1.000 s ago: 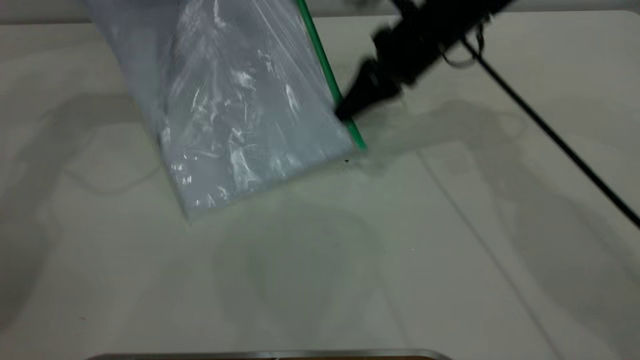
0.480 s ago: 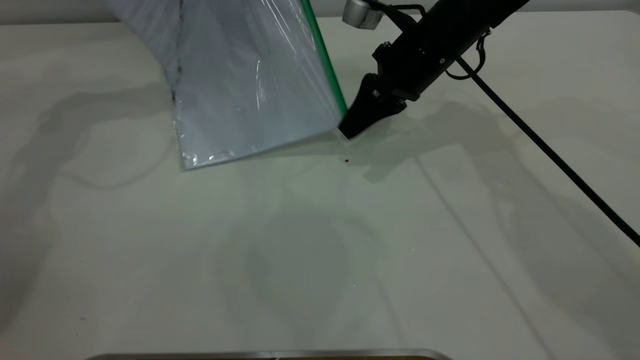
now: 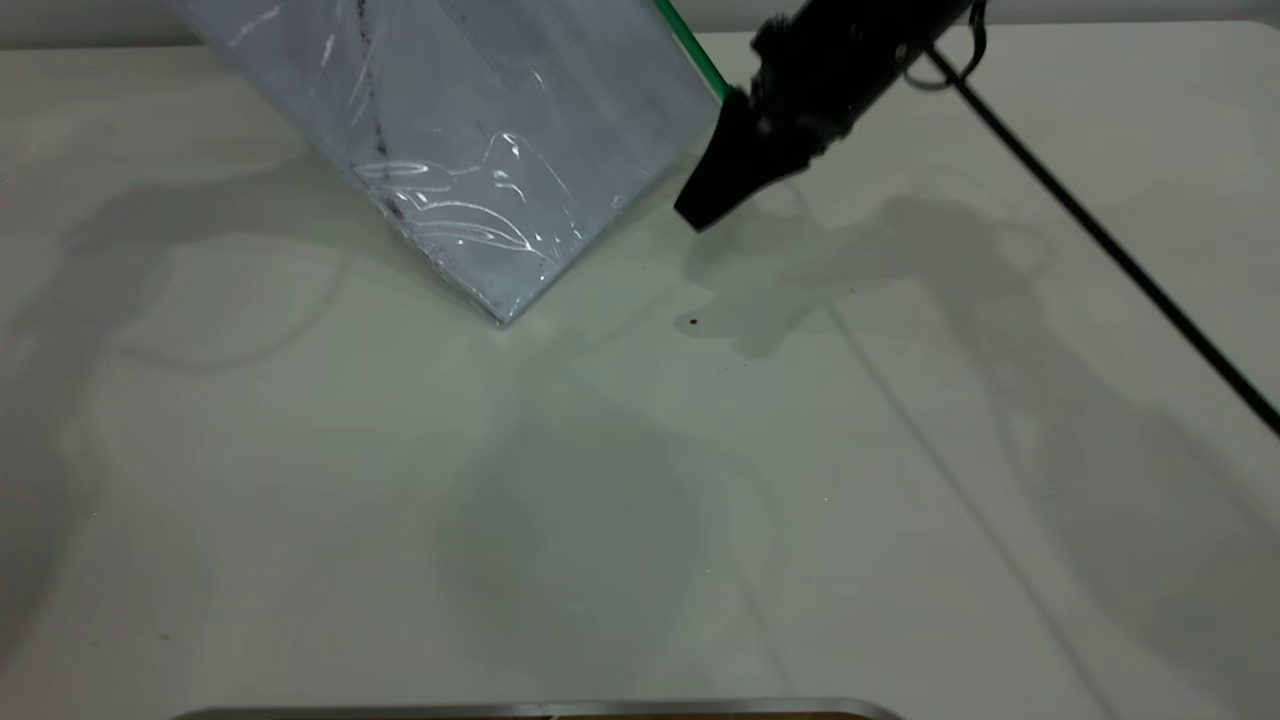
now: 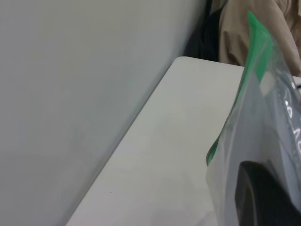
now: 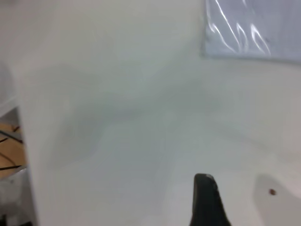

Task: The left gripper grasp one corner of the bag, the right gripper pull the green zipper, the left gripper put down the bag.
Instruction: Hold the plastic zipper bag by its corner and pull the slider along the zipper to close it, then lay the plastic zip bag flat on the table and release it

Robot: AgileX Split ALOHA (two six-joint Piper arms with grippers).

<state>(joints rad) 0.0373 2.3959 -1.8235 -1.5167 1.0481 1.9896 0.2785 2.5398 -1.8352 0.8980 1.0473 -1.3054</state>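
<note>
The bag [image 3: 480,130] hangs lifted over the table's far left, tilted, with one lower corner touching or just above the tabletop. The white sheets with a dark smudge line show inside it. The green zipper [image 3: 697,52] runs along its right edge; no slider tab shows. My left gripper [image 4: 268,202] is out of the exterior view. In its wrist view a black jaw shows through the clear plastic [image 4: 263,127], shut on the bag below the green strip [image 4: 256,42]. My right gripper [image 3: 697,215] is opening, just right of the bag and clear of it.
The white table [image 3: 640,480] spreads below. A black cable [image 3: 1100,250] trails from the right arm towards the right edge. A dark speck [image 3: 692,321] lies under the right gripper. A metal rim [image 3: 540,708] runs along the near edge. Someone in beige [image 4: 263,23] stands beyond the far end.
The bag has swung so one corner now points down at the table. My right gripper has come off the end of the green strip and moved up and away.
</note>
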